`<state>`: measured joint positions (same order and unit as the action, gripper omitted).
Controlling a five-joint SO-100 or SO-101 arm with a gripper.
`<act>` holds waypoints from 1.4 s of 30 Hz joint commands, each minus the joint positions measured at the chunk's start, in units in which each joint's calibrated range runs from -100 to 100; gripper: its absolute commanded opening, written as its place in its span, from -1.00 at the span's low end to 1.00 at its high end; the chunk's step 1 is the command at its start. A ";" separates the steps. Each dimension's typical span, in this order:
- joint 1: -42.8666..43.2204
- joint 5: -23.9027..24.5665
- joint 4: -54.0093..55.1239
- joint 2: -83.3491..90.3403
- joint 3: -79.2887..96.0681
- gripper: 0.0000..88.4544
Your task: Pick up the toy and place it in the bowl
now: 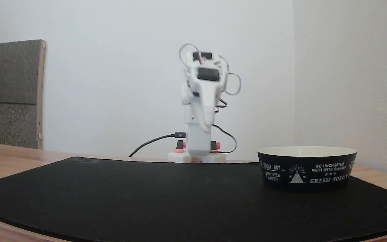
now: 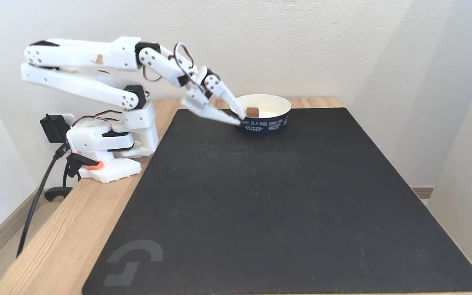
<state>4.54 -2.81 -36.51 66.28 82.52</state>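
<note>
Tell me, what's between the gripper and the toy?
Some open space and the bowl's wall. In this fixed view the closed gripper only overlaps its edge, the toy inside.

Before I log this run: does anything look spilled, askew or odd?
Nothing stands out. The toy sits inside the upright bowl, the closed gripper is clear of it, off to the side, and the black mat lies flat.

— Where's the toy (image 2: 253,111)?
— Inside the bowl (image 2: 279,107), on its cream floor, near the left wall.
— And the hand (image 2: 240,117)?
— Off to the bowl's side, fingertips together and empty, above the black mat (image 2: 277,196) on the wooden tabletop (image 2: 55,237).
</note>
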 commanded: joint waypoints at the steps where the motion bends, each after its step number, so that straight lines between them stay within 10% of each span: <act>1: 1.19 1.97 -1.42 11.71 11.17 -0.92; 42: 1.03 1.61 -15.98 33.14 17.03 -0.93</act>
<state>6.03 -1.00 -52.22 99.00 98.77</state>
